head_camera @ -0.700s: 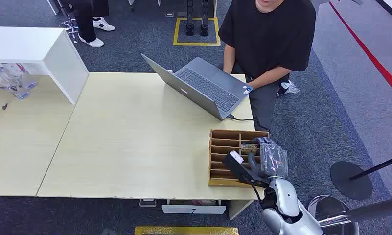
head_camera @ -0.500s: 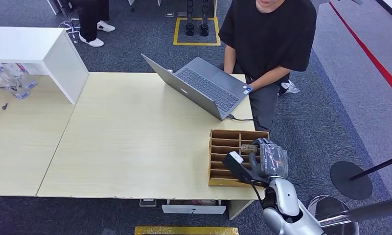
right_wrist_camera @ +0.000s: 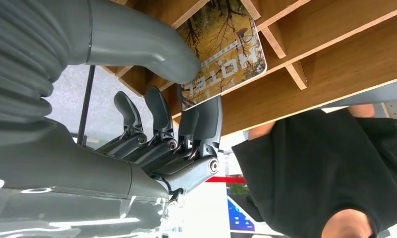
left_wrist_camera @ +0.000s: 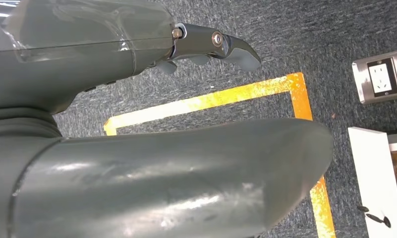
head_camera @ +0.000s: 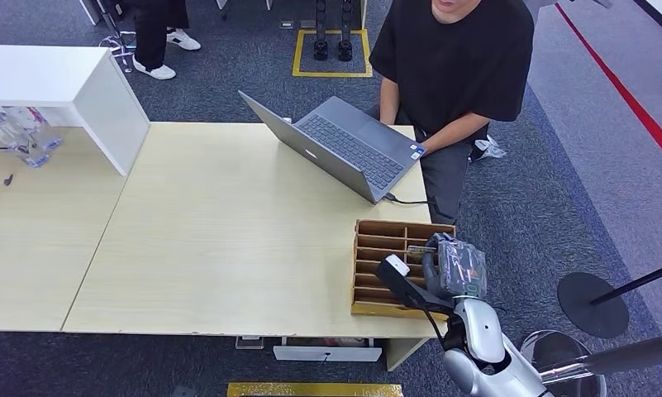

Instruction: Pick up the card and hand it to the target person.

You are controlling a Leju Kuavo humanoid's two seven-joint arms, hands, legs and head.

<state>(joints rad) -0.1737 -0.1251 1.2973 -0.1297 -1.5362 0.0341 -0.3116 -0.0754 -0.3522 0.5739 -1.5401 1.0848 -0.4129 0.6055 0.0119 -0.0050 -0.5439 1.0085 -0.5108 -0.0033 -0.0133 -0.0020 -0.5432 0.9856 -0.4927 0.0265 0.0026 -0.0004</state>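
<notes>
A card (right_wrist_camera: 221, 49) printed with a yellow tree picture and the word HOTEL stands in a slot of the wooden organizer (head_camera: 375, 240) at the table's near right corner. My right hand (head_camera: 453, 266) is over the organizer's right side and covers part of the card (head_camera: 419, 248) in the head view. In the right wrist view my right hand (right_wrist_camera: 186, 124) pinches the card's edge, thumb on its face and dark fingers behind it. The target person (head_camera: 455, 58), in a black shirt, sits at the table's far side. My left hand (left_wrist_camera: 137, 124) hangs over the floor, holding nothing.
An open grey laptop (head_camera: 335, 145) with a cable lies between the organizer and the person. A white cabinet (head_camera: 71, 83) and water bottles (head_camera: 17, 132) are at the far left. A round stand base (head_camera: 592, 304) sits on the carpet to the right.
My right hand has shifted slightly over the organizer's right column and now covers more of the card. The standing person at the far left has moved a foot.
</notes>
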